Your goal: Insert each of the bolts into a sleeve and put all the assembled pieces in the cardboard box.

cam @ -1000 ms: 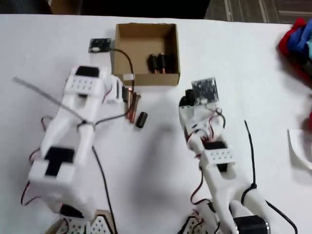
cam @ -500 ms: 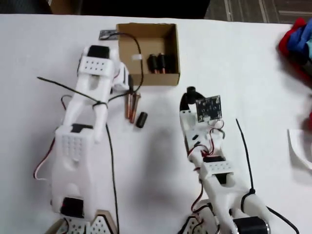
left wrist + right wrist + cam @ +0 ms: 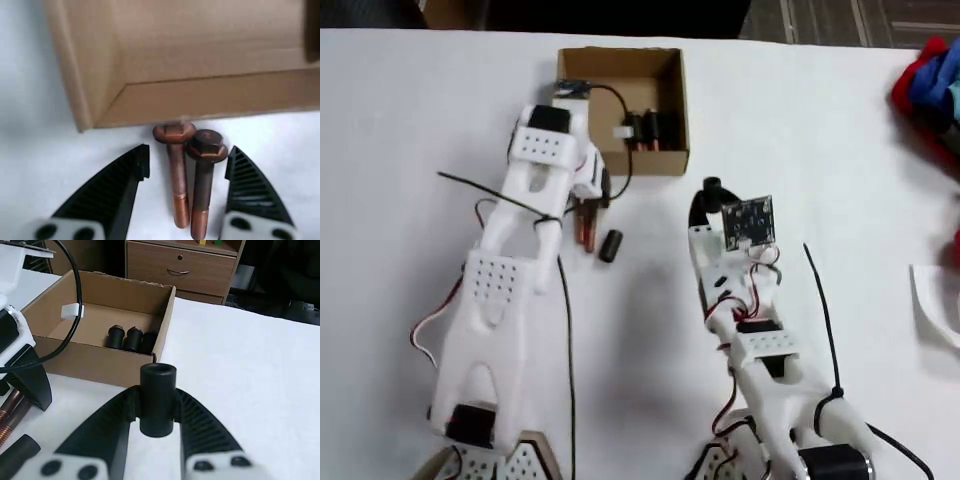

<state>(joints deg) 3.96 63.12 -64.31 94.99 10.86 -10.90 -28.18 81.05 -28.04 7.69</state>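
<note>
Left gripper (image 3: 187, 161) open, jaws straddling two copper bolts (image 3: 178, 175) that lie side by side on the table, heads just beside the cardboard box (image 3: 210, 95) wall. Right gripper (image 3: 157, 412) clamped on an upright black sleeve (image 3: 157, 385) near the box. Assembled pieces (image 3: 127, 337) lie inside the box; a loose sleeve (image 3: 610, 245) lies beside the bolts.

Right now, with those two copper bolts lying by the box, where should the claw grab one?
Probably on the bare shank, mid-length, coming down from above and squeezing across it. Both bolts lie flat, side by side, heads toward the cardboard box, so the head end is crowded. The open left claw straddles both, so it may catch the pair.
</note>
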